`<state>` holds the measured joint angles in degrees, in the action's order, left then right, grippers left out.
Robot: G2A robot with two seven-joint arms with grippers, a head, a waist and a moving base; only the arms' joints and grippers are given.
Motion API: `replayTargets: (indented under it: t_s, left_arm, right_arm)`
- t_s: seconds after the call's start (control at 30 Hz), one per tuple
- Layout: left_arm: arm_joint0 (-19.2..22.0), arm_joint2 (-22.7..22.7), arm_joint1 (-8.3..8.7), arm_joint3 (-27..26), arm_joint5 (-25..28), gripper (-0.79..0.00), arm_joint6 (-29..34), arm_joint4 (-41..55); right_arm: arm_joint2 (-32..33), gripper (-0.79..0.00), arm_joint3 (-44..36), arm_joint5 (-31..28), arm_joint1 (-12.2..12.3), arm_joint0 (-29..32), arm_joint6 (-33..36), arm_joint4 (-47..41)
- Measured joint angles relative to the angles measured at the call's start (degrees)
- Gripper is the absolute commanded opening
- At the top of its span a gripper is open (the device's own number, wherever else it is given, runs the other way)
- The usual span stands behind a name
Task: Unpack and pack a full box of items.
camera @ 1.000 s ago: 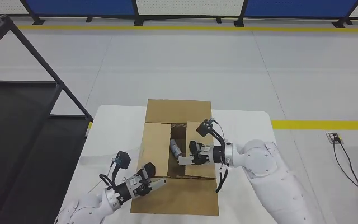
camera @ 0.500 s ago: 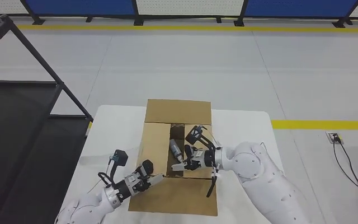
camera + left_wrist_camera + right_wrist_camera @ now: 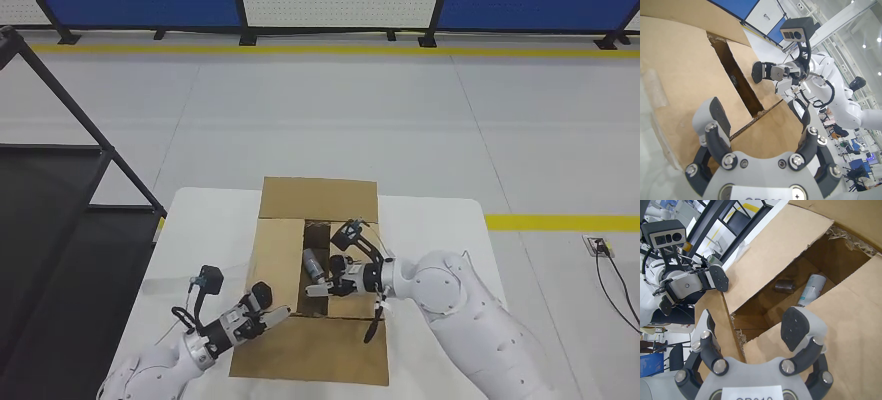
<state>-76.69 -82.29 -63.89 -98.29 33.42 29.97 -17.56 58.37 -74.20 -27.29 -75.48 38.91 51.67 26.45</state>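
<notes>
The brown cardboard box (image 3: 318, 200) stands mid-table, its flaps mostly folded over with a dark gap down the middle. Through the gap a white bottle (image 3: 811, 288) (image 3: 314, 266) and a dark metal cylinder (image 3: 784, 286) lie on the box floor. My right gripper (image 3: 751, 321) (image 3: 322, 288) is open at the gap's near end, its fingers (image 3: 795, 328) either side of a flap edge. My left gripper (image 3: 761, 109) (image 3: 272, 315) is open at the box's near-left corner, over the near flap (image 3: 762, 136). Each wrist view shows the other arm's gripper across the box.
The white table (image 3: 200, 225) has bare room left and right of the box. A black metal rack (image 3: 70, 190) stands off the table's left side. Torn cardboard shreds line the flap edges (image 3: 851, 247).
My right gripper has moved slightly left and lower, still at the near end of the gap. My left gripper has risen a little.
</notes>
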Motion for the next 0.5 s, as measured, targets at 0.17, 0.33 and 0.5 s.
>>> replayTargets:
  t_s: [0.17, 0.33, 0.5]
  left_arm:
    - [-0.79, -1.94, 0.28, -0.83, 2.45, 0.000, -1.73, 1.67]
    - [-3.02, -6.30, 0.84, -3.33, 6.54, 0.000, -3.21, 5.88]
    - [-7.80, -13.38, 2.01, -4.06, 12.58, 0.000, 0.11, 15.08]
  right_arm:
    - [1.10, 0.000, -1.19, -1.02, 0.39, 0.65, -0.74, -1.67]
    - [2.82, 0.000, -3.90, -2.71, 0.99, 1.54, -1.22, -3.45]
    - [5.48, 0.000, -8.05, -4.43, 1.88, 3.66, -1.38, -3.26]
